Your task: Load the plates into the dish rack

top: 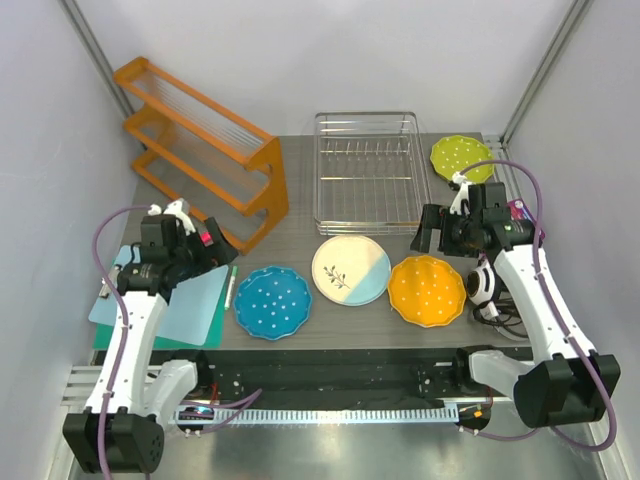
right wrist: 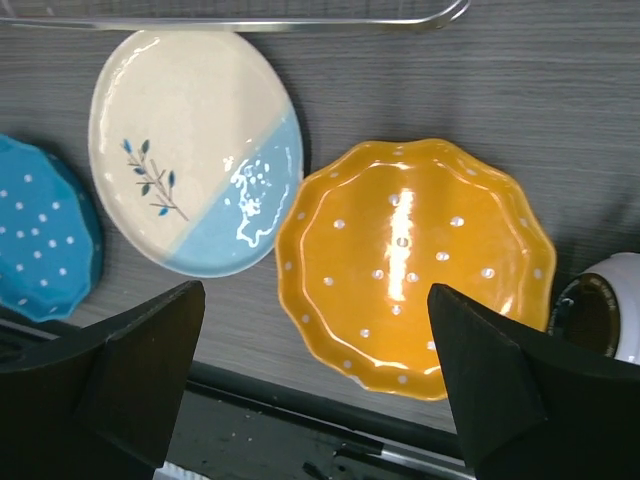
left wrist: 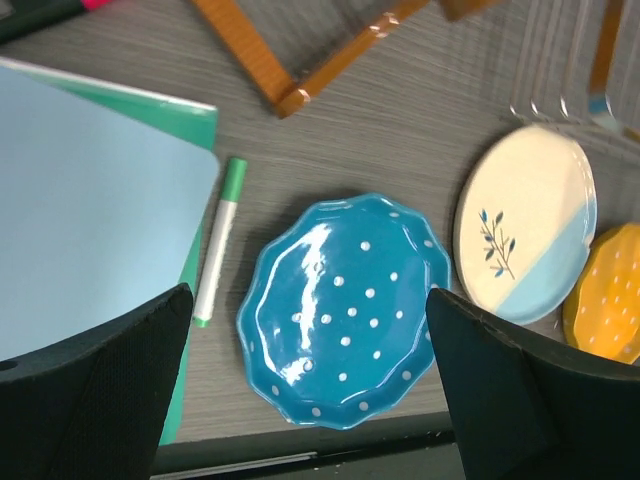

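Note:
Four plates lie flat on the grey table. The blue dotted plate [top: 272,302] is front left, the cream and light-blue sprig plate [top: 351,270] is in the middle, and the orange dotted plate [top: 427,290] is front right. The lime-green plate [top: 461,158] lies right of the silver wire dish rack [top: 367,170], which holds nothing. My left gripper [top: 213,252] is open and empty, above and left of the blue plate [left wrist: 345,310]. My right gripper [top: 430,228] is open and empty, above the orange plate [right wrist: 415,265].
An orange slatted shelf [top: 200,150] stands back left. A green mat with a light-blue sheet [top: 160,295] lies front left, with a green-capped marker [top: 230,287] beside it. A white round object [top: 485,285] and cables sit right of the orange plate.

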Controlling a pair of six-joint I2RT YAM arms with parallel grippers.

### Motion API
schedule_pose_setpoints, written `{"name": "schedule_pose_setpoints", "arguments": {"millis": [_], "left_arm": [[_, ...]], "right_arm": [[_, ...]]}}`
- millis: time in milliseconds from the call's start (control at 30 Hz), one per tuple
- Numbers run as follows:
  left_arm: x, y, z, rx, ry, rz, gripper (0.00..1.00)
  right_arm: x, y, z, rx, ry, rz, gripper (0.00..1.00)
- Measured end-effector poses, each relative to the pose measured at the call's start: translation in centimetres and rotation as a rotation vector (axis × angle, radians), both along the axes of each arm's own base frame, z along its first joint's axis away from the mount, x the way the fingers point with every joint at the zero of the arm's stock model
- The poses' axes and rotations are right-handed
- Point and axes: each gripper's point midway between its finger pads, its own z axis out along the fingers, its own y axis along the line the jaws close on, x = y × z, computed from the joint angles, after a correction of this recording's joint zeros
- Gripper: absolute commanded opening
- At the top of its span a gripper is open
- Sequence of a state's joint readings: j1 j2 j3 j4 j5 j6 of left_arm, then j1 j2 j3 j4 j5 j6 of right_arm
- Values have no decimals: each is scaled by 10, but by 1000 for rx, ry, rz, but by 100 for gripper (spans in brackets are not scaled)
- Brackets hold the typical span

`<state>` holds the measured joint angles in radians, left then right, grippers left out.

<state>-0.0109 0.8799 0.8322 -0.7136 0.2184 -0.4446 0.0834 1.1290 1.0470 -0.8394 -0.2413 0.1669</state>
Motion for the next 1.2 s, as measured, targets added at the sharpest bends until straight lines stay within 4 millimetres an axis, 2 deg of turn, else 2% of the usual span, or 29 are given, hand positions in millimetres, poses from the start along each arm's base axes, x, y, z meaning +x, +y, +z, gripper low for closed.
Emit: {"name": "schedule_pose_setpoints", "arguments": {"millis": [67, 200, 400, 567, 600, 700, 733, 800, 867, 967, 1067, 1200], "left_arm": [[2, 11, -4, -23, 29, 66, 99], [3, 25, -14, -66, 93, 144, 99], [-6, 19, -23, -119, 115, 145, 100], [-21, 11, -45, -206, 181, 194, 98], [-21, 10, -48, -220, 191, 204, 96], [-23, 7, -56, -251, 224, 228, 80], [-24, 6, -58, -263, 237, 232, 78], [-25, 4, -62, -280, 261, 238, 76], [-23, 3, -69, -296, 286, 246, 64], [-23, 1, -89, -308, 353, 260, 50], [-29, -6, -111, -336, 471, 250, 42], [-34, -13, -128, -279, 524, 213, 39]], "right_arm": [[-3, 10, 2, 60, -16, 21, 100], [-17, 46, -2, 247, -41, 146, 100], [-21, 93, -36, 448, 29, 206, 100], [-11, 117, -34, 539, 44, 217, 100], [-11, 119, -33, 551, 43, 220, 100], [-12, 131, -25, 596, 30, 262, 100], [-14, 135, -24, 605, 27, 282, 99], [-23, 146, -26, 609, 27, 328, 100], [-33, 156, -30, 607, 44, 369, 100], [-44, 167, -42, 596, 73, 398, 100], [-43, 172, -60, 589, 110, 370, 99], [-35, 180, -85, 577, 157, 320, 100]]}}
